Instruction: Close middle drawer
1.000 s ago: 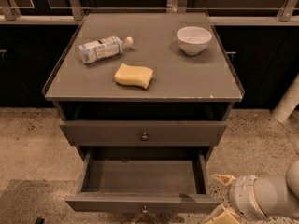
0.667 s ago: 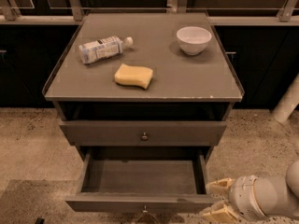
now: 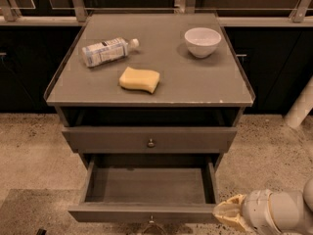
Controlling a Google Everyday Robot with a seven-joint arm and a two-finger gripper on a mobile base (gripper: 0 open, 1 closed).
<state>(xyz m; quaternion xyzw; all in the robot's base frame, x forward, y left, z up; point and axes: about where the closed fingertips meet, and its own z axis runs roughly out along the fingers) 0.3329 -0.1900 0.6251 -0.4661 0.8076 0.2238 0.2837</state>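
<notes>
The middle drawer (image 3: 112, 213) stands pulled well out of the grey bench (image 3: 195, 82), its shallow inside bare and open to view. Its flat front sits low in the view, with a small round knob (image 3: 151, 220) at the centre. Above it the upper drawer (image 3: 107, 140) is pushed in, showing its own knob (image 3: 150, 142), and a dark gap lies between that front and the bench top.

The claw (image 3: 226, 213) is at the lower right, low down and level with the middle drawer's front, its cream tip just beside the front's right end. I cannot tell whether it touches the front, but the claw is narrow. The pale rounded arm (image 3: 274, 212) runs off behind it to the right edge.

On the bench top a plastic bottle (image 3: 105, 51) lies on its side at the left rear, with its cap pointing right. A yellow sponge (image 3: 140, 79) rests near the middle, and a white bowl (image 3: 202, 41) stands upright at the right rear. The three are well apart. The floor (image 3: 29, 151) is speckled and pale.
</notes>
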